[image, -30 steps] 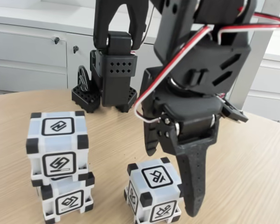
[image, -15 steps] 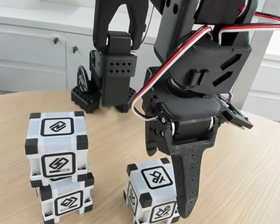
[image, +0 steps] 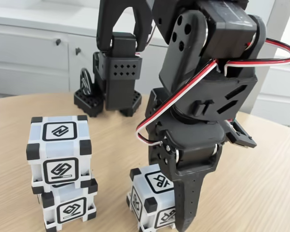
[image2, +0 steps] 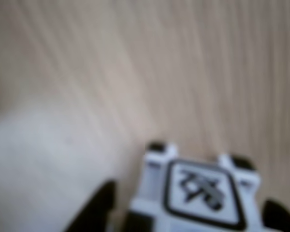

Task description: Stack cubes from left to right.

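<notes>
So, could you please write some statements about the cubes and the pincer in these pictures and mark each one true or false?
1. Two cubes are stacked on the left of the fixed view. True: the upper cube sits on the lower cube.
2. The single cube lies on top of that stack. False: it stands on the table, apart from the stack.
3. The pincer is down around the single cube. True: one finger hangs in front of it; whether the pincer grips it cannot be told.
4. The table is black metal. False: it is light wood.
5. The wrist view shows the single cube sharply. False: it is blurred.
</notes>
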Robot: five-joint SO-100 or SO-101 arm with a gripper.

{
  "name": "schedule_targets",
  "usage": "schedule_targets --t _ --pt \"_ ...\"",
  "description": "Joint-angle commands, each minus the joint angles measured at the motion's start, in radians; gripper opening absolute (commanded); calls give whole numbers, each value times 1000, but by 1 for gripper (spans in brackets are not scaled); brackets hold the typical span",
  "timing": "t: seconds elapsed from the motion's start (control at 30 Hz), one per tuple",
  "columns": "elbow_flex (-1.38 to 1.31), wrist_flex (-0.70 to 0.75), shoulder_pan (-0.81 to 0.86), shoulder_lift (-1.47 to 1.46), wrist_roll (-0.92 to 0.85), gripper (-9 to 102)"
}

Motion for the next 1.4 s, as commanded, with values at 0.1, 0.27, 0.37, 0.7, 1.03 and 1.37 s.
schedule_targets --t 0.1,0.27,0.37,0.7,1.03,1.37 --pt "-6 5 12 6 5 25" --pt "-14 6 12 20 9 21" --pt "-20 20 12 21 11 20" --pt "-23 23 12 94 41 18" --pt "-26 23 6 387 87 18" --pt "-26 25 -8 657 110 19"
